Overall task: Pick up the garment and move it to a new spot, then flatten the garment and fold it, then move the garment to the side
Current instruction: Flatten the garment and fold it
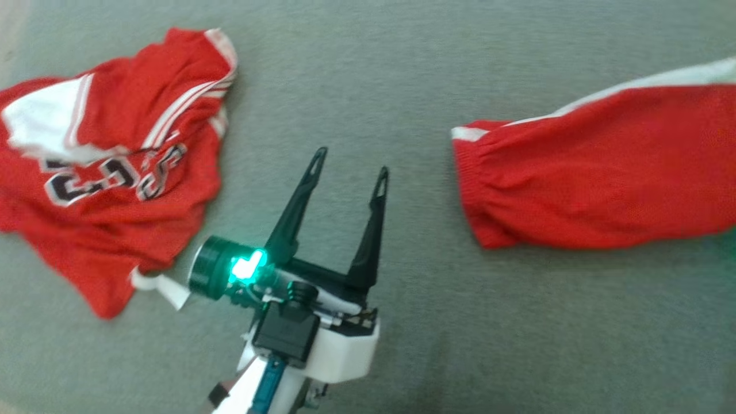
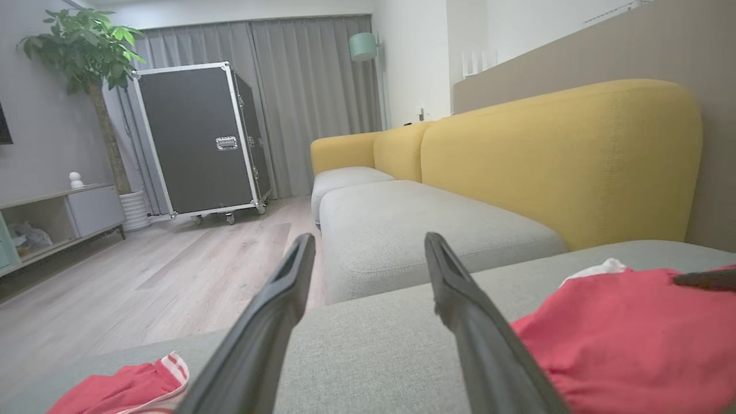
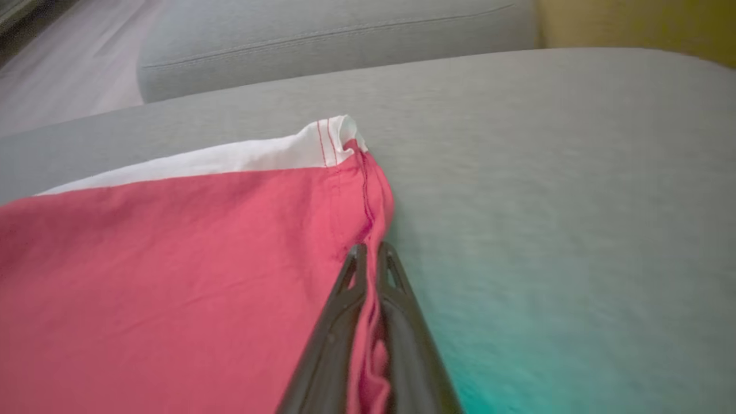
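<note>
Red shorts (image 1: 598, 178) with a white side stripe lie spread on the grey cushion (image 1: 368, 69) at the right. My right gripper (image 3: 372, 248) is shut on a fold at the red shorts' (image 3: 172, 276) hem, near the white corner. My left gripper (image 1: 352, 162) stands open over bare cushion between the two garments, holding nothing. In the left wrist view the left gripper (image 2: 369, 241) has the shorts (image 2: 621, 333) at its right, with a dark finger (image 2: 704, 280) of the other arm resting on them.
A crumpled red jersey (image 1: 109, 167) with white trim and black numbers lies at the left of the cushion, also low left as the jersey (image 2: 132, 385). Beyond are a yellow sofa back (image 2: 563, 155), a black wheeled case (image 2: 198, 138) and a potted plant (image 2: 86, 52).
</note>
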